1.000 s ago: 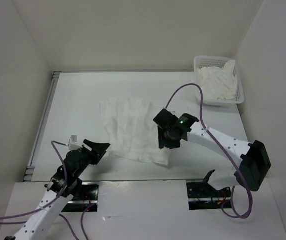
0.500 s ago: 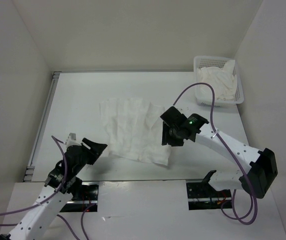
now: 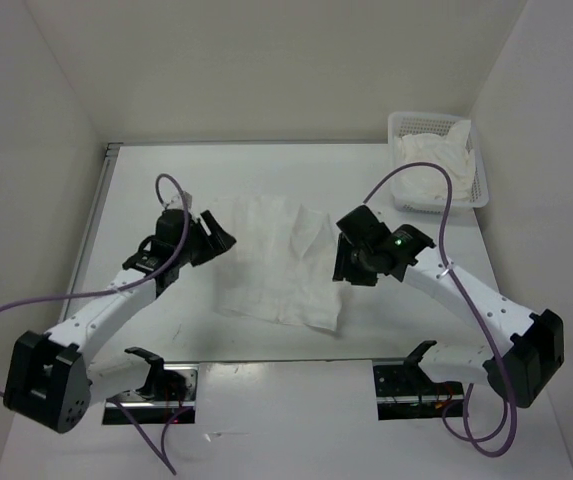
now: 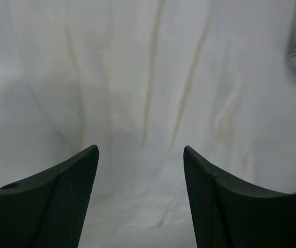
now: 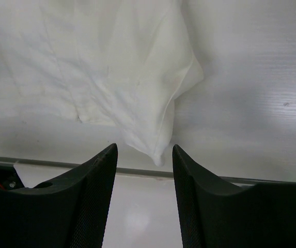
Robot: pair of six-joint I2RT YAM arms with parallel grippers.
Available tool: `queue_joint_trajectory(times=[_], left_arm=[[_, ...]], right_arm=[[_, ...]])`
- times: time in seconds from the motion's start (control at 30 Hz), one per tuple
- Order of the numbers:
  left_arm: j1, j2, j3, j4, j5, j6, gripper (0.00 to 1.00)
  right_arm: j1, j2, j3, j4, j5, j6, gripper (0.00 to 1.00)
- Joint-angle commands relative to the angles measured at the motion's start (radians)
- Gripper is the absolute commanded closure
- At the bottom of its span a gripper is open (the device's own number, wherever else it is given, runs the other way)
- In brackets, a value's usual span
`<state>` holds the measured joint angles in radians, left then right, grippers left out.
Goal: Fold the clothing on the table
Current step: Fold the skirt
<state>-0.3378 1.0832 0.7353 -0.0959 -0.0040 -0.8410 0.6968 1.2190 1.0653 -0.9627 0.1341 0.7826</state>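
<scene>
Left of centre on the table (image 3: 146, 180), the left gripper (image 4: 140, 151) hangs over the left edge of the clothing (image 3: 271, 265), jaws released and empty. The clothing lies spread at the table's middle. Over its right edge, the right gripper (image 5: 144, 147) is likewise released. A mesh basket (image 3: 483, 196) of white cloth (image 3: 436, 165) sits in the far right corner.

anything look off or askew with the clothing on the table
The clothing lies skewed on the table, its edges slanted against the table's edges, and it is wrinkled throughout. In the right wrist view its right edge buckles near the front corner instead of lying flat. Nothing looks spilled or torn.
</scene>
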Motion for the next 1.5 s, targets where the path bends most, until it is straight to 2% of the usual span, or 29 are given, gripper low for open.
queue_joint_trajectory(times=[0.0,0.1,0.2,0.47,0.67,0.77,0.8,0.83,0.97,1.07,1.17,1.27,1.47], left_arm=[[0.01,0.083,-0.091,-0.004,0.079,-0.004,0.26],[0.066,0.096,-0.134,0.025,0.157,0.016,0.26],[0.097,0.096,-0.198,0.1,0.3,-0.012,0.26],[0.115,0.023,-0.402,0.171,0.355,-0.073,0.26],[0.115,-0.008,-0.471,0.243,0.378,-0.107,0.26],[0.115,0.003,-0.471,0.265,0.389,-0.116,0.33],[0.115,0.003,-0.471,0.275,0.401,-0.116,0.38],[0.115,0.003,-0.471,0.275,0.401,-0.116,0.46],[0.115,0.003,-0.453,0.254,0.401,-0.107,0.59],[0.115,0.012,-0.453,0.245,0.401,-0.107,0.64],[0.115,0.012,-0.453,0.245,0.401,-0.098,0.74],[0.115,0.021,-0.453,0.245,0.391,-0.098,1.0],[0.115,0.052,-0.444,0.245,0.391,-0.089,1.0]], right_arm=[[-0.049,-0.059,-0.008,0.004,0.006,-0.028,0.48],[-0.079,-0.07,-0.018,0.004,-0.014,-0.048,0.48],[-0.088,-0.07,-0.018,0.013,-0.014,-0.057,0.48],[-0.097,-0.07,-0.027,0.013,-0.024,-0.057,0.48],[-0.097,-0.059,-0.036,0.031,-0.057,-0.048,0.48],[-0.097,-0.059,-0.083,0.07,-0.097,-0.011,0.48],[-0.097,-0.059,-0.099,0.085,-0.109,0.009,0.48],[-0.097,-0.05,-0.114,0.099,-0.12,0.021,0.48],[-0.108,-0.039,-0.195,0.148,-0.129,0.082,0.43],[-0.108,-0.039,-0.231,0.171,-0.139,0.13,0.42],[-0.108,-0.059,-0.284,0.203,-0.178,0.182,0.4],[-0.108,-0.114,-0.344,0.255,-0.223,0.228,0.4],[-0.108,-0.159,-0.416,0.289,-0.268,0.26,0.4]])
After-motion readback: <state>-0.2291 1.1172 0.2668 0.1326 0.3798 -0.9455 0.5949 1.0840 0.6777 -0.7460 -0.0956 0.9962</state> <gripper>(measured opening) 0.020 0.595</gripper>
